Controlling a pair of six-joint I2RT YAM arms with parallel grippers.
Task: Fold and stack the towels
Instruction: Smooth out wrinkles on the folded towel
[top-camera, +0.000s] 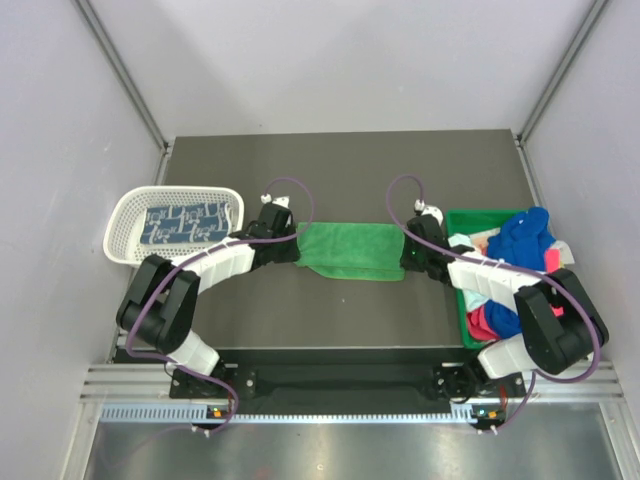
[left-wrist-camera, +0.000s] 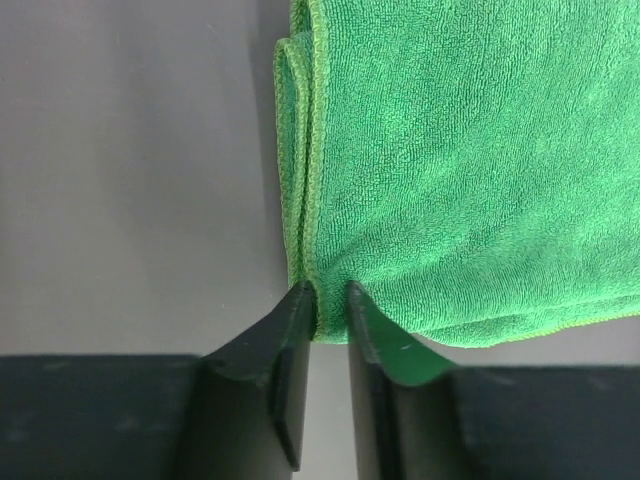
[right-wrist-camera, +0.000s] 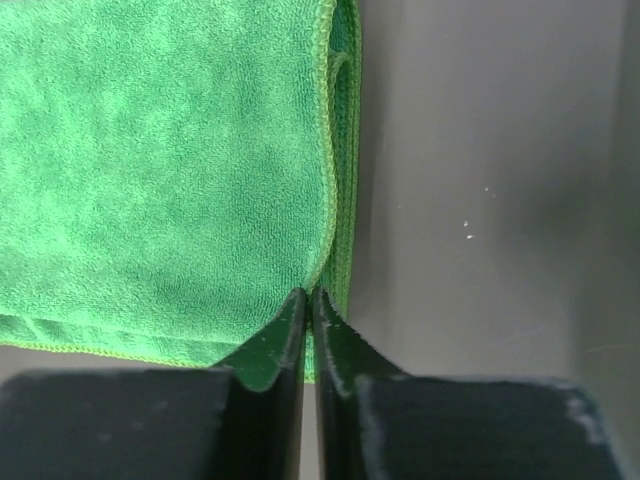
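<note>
A green towel (top-camera: 350, 250) lies folded in a band on the dark table between my two arms. My left gripper (top-camera: 296, 246) is at its left end. In the left wrist view the jaws (left-wrist-camera: 328, 296) are closing on the folded edge of the towel (left-wrist-camera: 450, 170). My right gripper (top-camera: 407, 256) is at the right end. In the right wrist view it (right-wrist-camera: 308, 296) is pinched on the hem of the towel (right-wrist-camera: 160, 170). A blue-and-white patterned towel (top-camera: 185, 222) lies folded in the basket. Royal blue (top-camera: 525, 235) and pink/red (top-camera: 482, 322) towels are heaped at the right.
The white mesh basket (top-camera: 125, 215) stands at the left of the table. The green plastic bin (top-camera: 459, 305) holding the heap of towels stands at the right, close behind my right arm. Grey walls close in the table on both sides.
</note>
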